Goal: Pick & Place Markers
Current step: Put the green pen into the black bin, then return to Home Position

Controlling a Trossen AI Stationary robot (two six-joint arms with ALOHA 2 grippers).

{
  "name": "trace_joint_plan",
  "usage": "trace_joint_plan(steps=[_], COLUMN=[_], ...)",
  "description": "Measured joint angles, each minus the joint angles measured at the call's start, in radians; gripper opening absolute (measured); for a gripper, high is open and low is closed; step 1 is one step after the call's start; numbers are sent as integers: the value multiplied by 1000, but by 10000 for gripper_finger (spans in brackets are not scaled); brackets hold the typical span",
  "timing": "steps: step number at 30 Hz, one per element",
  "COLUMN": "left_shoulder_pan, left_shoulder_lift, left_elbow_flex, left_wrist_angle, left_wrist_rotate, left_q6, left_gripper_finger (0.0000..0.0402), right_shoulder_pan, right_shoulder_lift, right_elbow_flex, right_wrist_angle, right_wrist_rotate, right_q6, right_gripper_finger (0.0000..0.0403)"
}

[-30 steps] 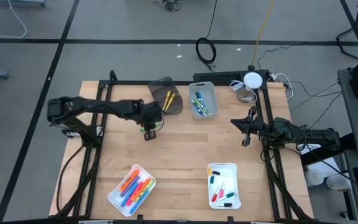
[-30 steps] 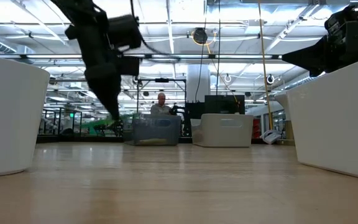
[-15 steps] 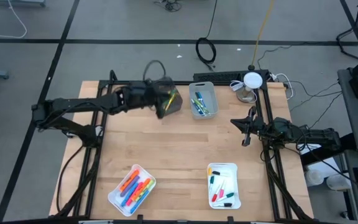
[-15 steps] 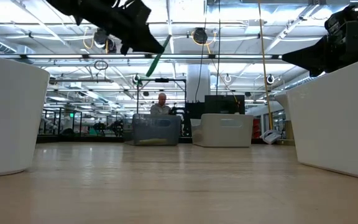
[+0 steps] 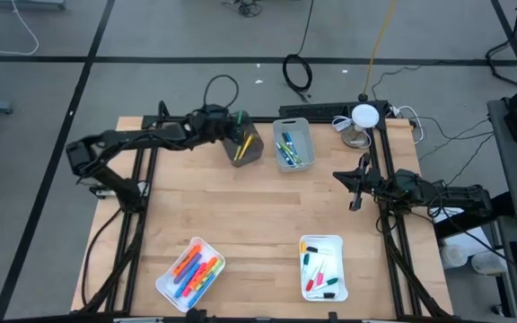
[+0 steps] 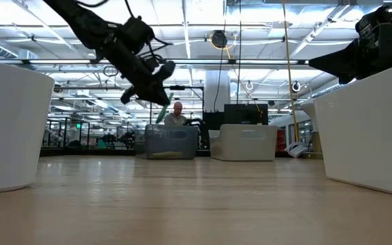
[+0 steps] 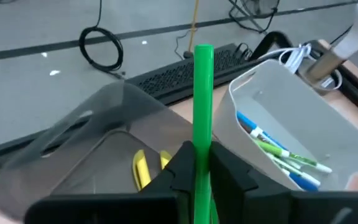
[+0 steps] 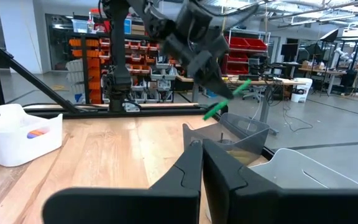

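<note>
The left gripper (image 7: 197,171) is clenched on a green marker (image 7: 202,99), holding it over the dark grey bin (image 5: 245,144), seemingly above its yellow markers (image 7: 139,168). The right gripper (image 5: 355,193), fingers closed and empty, waits by the table's right edge.

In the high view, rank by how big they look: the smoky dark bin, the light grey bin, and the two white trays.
1. Tray of chunky markers, largest.
2. Tray of thin markers.
3. The light grey bin and smoky dark bin look about alike; the left pincer covers part of the dark one.

Two grey bins (image 5: 245,142), two white trays (image 5: 189,273), two arms (image 5: 124,144)
</note>
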Motion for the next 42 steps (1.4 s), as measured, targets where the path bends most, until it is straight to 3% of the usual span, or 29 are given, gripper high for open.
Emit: trace_joint_plan(steps=[9,16,19,23,27,29,35,37,42], left_shoulder_pan=[2,1,5,-2,-36,-73,-280,-342,-440], left_shoulder_lift=[39,35,13,-99,-274,-382,-653,-753,-1005], left_elbow_flex=[0,1,1,4,1,2,-74,-171,-475], left_wrist_angle=[26,31,-14,-115,-321,-440,-592,-520,-167], left_wrist_rotate=[26,57,130,308,449,428,183,160,157], left_q6=[11,56,46,167,327,361,354,339,362], left_gripper_finger=[93,119,123,122,124,124,123,124,122], right_shoulder_pan=[0,0,0,0,0,0,0,0,0], right_shoulder_lift=[0,0,0,0,0,0,0,0,0], right_elbow_flex=[0,0,0,0,0,0,0,0,0], right_wrist_angle=[0,0,0,0,0,0,0,0,0], right_wrist_rotate=[0,0,0,0,0,0,0,0,0], right_q6=[0,0,0,0,0,0,0,0,0], right_gripper_finger=[0,0,0,0,0,0,0,0,0])
